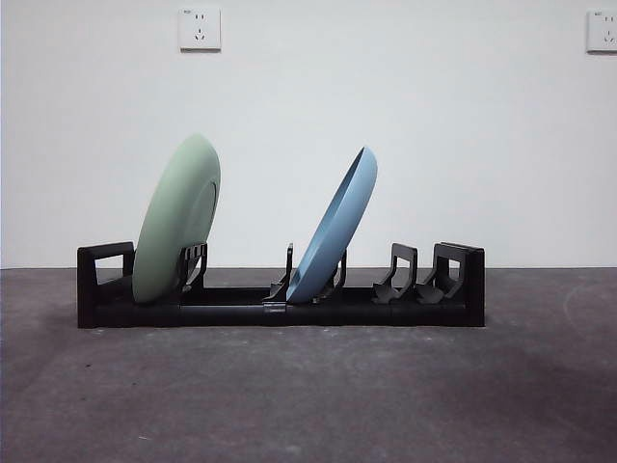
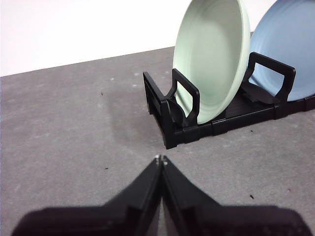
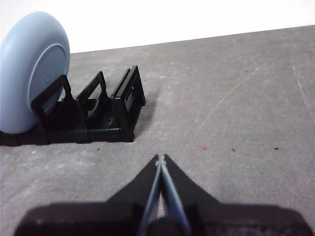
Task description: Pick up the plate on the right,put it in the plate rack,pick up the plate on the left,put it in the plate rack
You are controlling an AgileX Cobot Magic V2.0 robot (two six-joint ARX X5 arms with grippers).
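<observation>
Dark grey table (image 1: 308,395) carries only the plate rack (image 1: 280,311)

Two plates stand tilted in the plate rack (image 1: 280,309) on the table (image 1: 308,395): left plate (image 1: 176,220), middle plate (image 1: 335,230).

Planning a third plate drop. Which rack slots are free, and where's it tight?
Free: the prong pairs between the blue plate and the right end block of the plate rack, and bare table in front of it. Tight: the left end, where the green plate stands close to the end block. Between the plates there is a modest gap.
</observation>
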